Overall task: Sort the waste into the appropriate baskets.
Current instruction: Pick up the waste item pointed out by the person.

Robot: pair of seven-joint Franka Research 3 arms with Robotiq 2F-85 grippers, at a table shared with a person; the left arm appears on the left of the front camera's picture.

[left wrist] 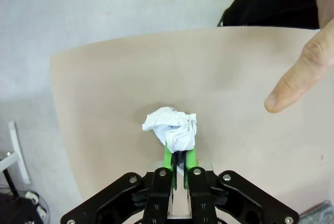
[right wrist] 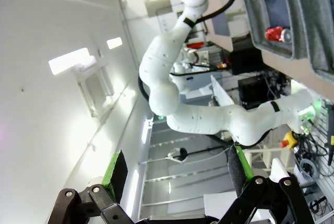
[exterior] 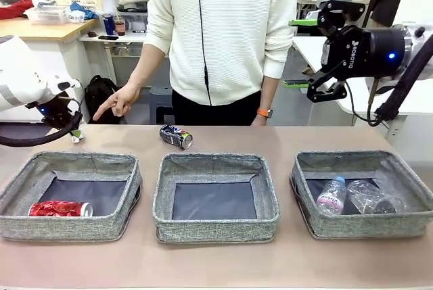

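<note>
- Where the left arm comes in at the left edge of the front view, the left gripper [left wrist: 178, 153] is pinched narrow on the paper wad [left wrist: 171, 129]. Its green pads [left wrist: 167, 154] clamp the wad's lower end (plain from the wrist camera). I cannot tell whether the wad touches the table [exterior: 216, 263].
- Just right of that, the person's hand [exterior: 119, 101] points one finger down toward the wad's corner of the table.
- Lower left: the left basket [exterior: 67, 228] holds the red can [exterior: 59, 209], which lies on its side near the front wall.
- Upper middle: the blue can [exterior: 176, 136] lies on its side on the table, just behind the middle basket [exterior: 216, 229].
- Lower right: the right basket [exterior: 365, 226] holds the pink-labelled bottle [exterior: 330, 197] and the clear bottle [exterior: 376, 199], side by side.
- Upper right: the right gripper [exterior: 326, 91] hangs high above the table, jaws spread wide, holding nothing.
</note>
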